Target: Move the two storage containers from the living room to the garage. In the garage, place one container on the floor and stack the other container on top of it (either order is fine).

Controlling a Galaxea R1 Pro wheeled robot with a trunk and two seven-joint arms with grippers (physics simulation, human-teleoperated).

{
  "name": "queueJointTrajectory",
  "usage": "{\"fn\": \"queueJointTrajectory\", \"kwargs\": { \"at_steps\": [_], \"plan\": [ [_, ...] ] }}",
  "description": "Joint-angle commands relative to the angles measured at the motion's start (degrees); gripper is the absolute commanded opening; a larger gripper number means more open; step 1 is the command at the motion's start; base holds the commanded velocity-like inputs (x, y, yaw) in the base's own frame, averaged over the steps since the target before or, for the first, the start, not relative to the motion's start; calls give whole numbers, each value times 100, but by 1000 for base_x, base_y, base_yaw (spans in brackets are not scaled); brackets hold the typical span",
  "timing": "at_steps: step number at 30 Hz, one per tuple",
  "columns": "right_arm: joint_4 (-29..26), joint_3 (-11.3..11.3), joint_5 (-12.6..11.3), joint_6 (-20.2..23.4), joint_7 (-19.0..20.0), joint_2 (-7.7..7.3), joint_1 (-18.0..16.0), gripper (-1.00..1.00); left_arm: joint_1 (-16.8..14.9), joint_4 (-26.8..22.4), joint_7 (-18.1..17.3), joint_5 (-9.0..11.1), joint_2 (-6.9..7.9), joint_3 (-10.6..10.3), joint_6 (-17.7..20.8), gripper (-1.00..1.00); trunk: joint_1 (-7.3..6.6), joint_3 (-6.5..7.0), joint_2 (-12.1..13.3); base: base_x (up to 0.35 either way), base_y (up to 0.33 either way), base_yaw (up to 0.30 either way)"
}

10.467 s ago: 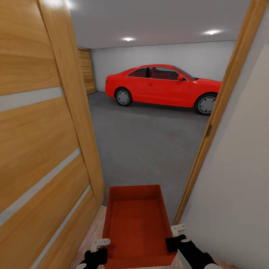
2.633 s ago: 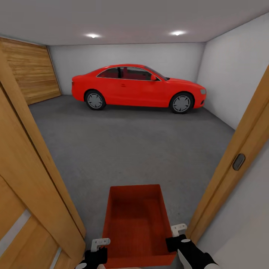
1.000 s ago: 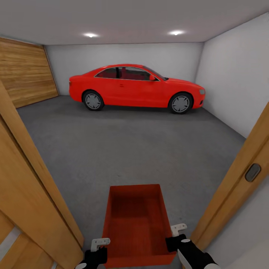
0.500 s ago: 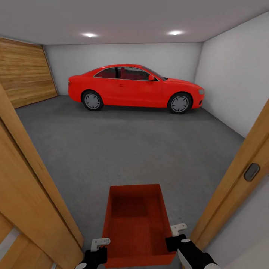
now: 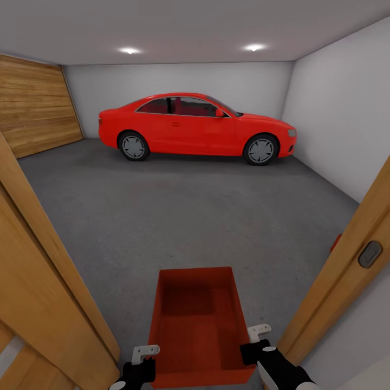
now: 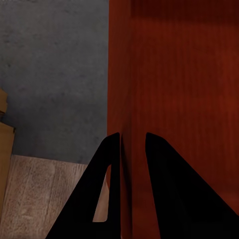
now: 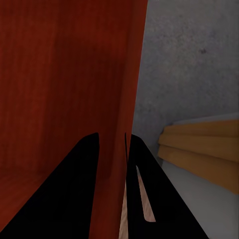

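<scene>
Nearest the robot, an orange-red storage container (image 5: 197,325) is carried between both arms in the doorway, its open top facing up and its finely ribbed base and shallow straight walls plain to see. The left gripper (image 5: 140,362) is clamped on the container's left wall; in the left wrist view its two black fingers (image 6: 107,194) sit one on each side of the thin red wall (image 6: 124,99), outer finger over the grey floor. The right gripper (image 5: 255,340) pinches the right wall the same way, and the right wrist view has its dark fingers (image 7: 87,199) straddling the wall's edge (image 7: 132,74). Both arms are cut off by the lower edge of the head view. Wooden door frame posts (image 5: 43,281) rise at either side, the right one carrying a small dark metal latch plate (image 5: 370,253); a sliver of something red (image 5: 336,242) peeks out behind that post, too little to identify. Beyond lies the garage's mottled dark grey concrete floor (image 5: 189,216), then a glossy red car (image 5: 197,129) parked side-on before the pale back wall, with a wooden panel door (image 5: 35,111) at the left.
</scene>
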Motion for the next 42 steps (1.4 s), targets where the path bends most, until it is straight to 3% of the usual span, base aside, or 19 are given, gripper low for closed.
{"fn": "queueJointTrajectory", "kwargs": {
  "at_steps": [1, 42],
  "plan": [
    [-21, 236, 106, -266, 313, -103, -2, -100, -8, 26, 18, -74, 64, 16, -23, -100, -1, -5, -3, 6, 0, 0],
    [-26, 233, 109, -267, 313, -103, -3, -100, -8, 26, 18, -74, 64, 15, -23, -100, -1, -5, -3, 16, 0, 0]
  ]
}}
